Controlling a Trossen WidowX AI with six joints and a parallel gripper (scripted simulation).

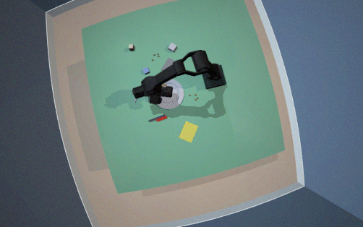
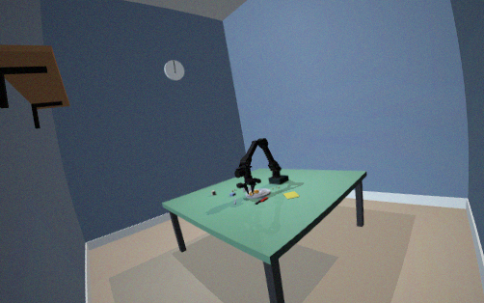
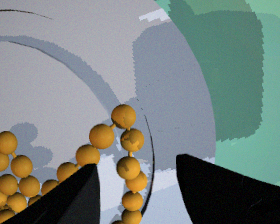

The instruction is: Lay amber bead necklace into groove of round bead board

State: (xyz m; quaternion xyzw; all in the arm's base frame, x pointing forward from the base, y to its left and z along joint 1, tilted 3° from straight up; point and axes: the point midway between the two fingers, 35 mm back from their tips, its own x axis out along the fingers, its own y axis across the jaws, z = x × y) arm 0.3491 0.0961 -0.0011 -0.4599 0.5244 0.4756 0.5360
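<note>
In the wrist view, my hand (image 1: 161, 97) (image 2: 249, 192) (image 3: 138, 169) is partly spread, its two fingers apart with a strand of the amber bead necklace (image 2: 255, 192) (image 3: 123, 116) running between them, not pinched so far as I can see. The necklace lies on the round bead board (image 1: 179, 95) (image 2: 262, 192) (image 3: 191, 95): a tight heap toward nine o'clock in that view, a bend of beads near the middle, by the dark curved line I take for the groove's edge. I judge that I am at the step of gripping this strand to coax it into the groove. Next I should centre the beads, close gently without snagging the heap, then draw the strand along the curve and lower it.
</note>
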